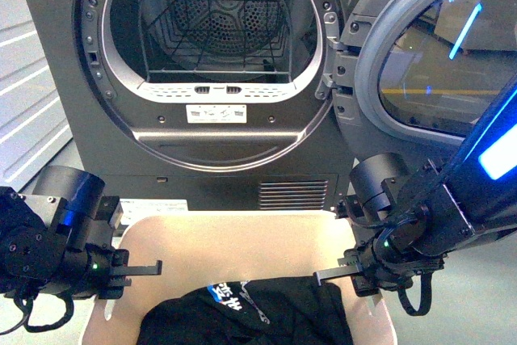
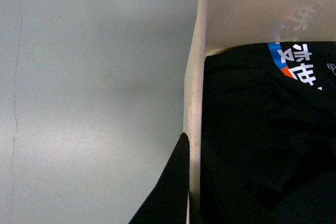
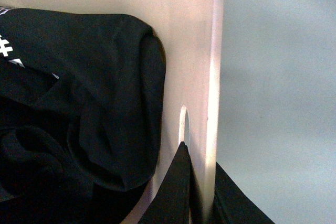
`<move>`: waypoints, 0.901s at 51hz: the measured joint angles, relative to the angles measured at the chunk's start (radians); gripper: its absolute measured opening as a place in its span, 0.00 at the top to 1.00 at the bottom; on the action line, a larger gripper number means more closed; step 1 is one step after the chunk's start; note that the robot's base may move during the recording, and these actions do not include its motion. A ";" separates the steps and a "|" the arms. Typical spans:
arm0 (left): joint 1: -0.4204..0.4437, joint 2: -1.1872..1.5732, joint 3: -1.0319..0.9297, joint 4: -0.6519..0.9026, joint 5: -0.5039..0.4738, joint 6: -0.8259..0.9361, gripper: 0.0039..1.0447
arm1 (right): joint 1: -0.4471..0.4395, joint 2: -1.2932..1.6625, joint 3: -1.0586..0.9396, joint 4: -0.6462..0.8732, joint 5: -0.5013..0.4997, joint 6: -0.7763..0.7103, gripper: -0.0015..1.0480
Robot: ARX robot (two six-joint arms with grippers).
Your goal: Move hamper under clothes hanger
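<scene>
The beige hamper (image 1: 242, 232) stands on the floor right in front of me, below the dryer, with black clothes (image 1: 250, 313) bearing a blue and white print inside it. My left gripper (image 1: 121, 271) is shut on the hamper's left wall. In the left wrist view, that left gripper (image 2: 191, 148) pinches the thin rim (image 2: 195, 77), and its outer finger (image 2: 168, 192) lies against the outside. My right gripper (image 1: 355, 268) is shut on the right wall. The right wrist view shows that right gripper (image 3: 202, 158) straddling the wall just below a handle slot (image 3: 183, 124). The clothes hanger is out of view.
A dark grey dryer (image 1: 226, 167) fills the space straight ahead, its drum opening (image 1: 218, 38) exposed. Its round glass door (image 1: 436, 54) is swung open to the right, above my right arm. Grey floor (image 2: 94, 103) lies on both sides of the hamper.
</scene>
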State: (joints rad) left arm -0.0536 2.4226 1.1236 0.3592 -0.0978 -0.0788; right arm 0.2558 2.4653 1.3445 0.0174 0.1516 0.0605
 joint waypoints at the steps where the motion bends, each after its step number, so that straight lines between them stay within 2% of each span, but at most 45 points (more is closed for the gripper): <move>1: 0.001 -0.005 0.000 -0.001 0.000 0.001 0.96 | 0.000 -0.005 -0.002 0.000 0.000 0.000 0.97; 46: 0.005 -0.042 -0.002 -0.014 -0.012 0.002 0.96 | 0.001 -0.040 -0.024 0.025 -0.021 -0.022 0.97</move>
State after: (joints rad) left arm -0.0483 2.3802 1.1217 0.3454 -0.1101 -0.0772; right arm 0.2565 2.4252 1.3209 0.0422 0.1307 0.0387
